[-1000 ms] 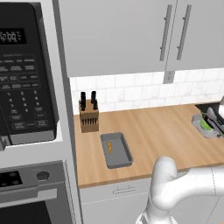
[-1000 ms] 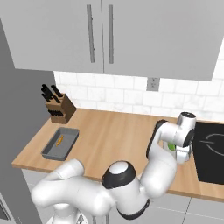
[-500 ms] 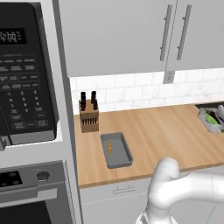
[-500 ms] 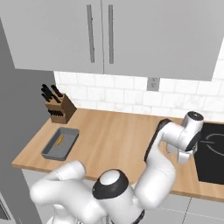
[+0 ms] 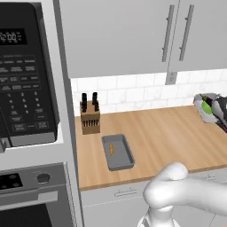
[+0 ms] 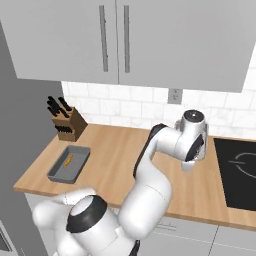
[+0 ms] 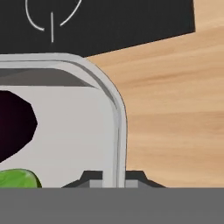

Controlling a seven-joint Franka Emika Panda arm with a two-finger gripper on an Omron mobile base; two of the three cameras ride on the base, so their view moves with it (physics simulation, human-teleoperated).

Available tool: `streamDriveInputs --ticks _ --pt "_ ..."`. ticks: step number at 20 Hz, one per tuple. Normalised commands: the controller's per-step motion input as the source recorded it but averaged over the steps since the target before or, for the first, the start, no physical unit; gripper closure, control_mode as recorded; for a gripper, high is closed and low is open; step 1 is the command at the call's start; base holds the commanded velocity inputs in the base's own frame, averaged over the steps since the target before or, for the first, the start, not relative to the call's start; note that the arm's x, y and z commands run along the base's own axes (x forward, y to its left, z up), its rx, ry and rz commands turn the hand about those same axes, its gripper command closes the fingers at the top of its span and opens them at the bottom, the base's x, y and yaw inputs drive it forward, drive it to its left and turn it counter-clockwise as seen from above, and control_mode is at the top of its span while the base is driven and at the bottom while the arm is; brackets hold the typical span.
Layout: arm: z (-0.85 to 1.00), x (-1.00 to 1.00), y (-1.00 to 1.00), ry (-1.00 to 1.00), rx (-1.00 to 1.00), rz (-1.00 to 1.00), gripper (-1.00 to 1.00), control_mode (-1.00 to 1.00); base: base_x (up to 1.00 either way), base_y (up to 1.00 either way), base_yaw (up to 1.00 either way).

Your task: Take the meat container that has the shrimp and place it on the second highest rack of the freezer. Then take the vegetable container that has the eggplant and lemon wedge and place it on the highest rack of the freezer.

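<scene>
Arm reaches far right, elbow high, wrist bent down. Gripper (image 7: 113,177) pinched tight on the vegetable container (image 7: 78,131) rim, eggplant (image 7: 13,124) and lemon wedge (image 7: 17,178) inside. Meat container (image 5: 117,152) with shrimp (image 5: 111,149) sits on counter (image 5: 164,133) near knife block (image 5: 90,117).

Even bright rendered light, soft shadows, slightly blurry

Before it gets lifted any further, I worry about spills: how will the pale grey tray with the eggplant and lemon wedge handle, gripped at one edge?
The pale grey tray looks rigid, so it likely won't sag. Held by the gripper at its rim alone, it may tilt. The loose dark purple eggplant and green-yellow lemon wedge could slide on the smooth floor.
</scene>
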Motion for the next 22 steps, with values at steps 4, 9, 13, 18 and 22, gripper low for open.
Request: streamDriveInputs --ticks 4,9,13,18,22 --pt "0.58 -0.23 1.00 0.01 -0.19 0.00 1.00 -1.00 0.00 0.00 0.00" --pt "0.28 -0.60 1.00 0.00 -0.10 0.00 1.00 -1.00 0.00 0.00 0.00" --pt "0.05 -0.75 1.00 0.00 -0.01 0.00 1.00 -1.00 0.00 0.00 0.00" --pt "0.00 -0.60 1.00 0.00 0.00 0.00 1.00 -1.00 0.00 0.00 0.00" --pt "0.04 -0.45 1.00 -0.01 0.00 0.00 1.00 -1.00 0.00 0.00 0.00"
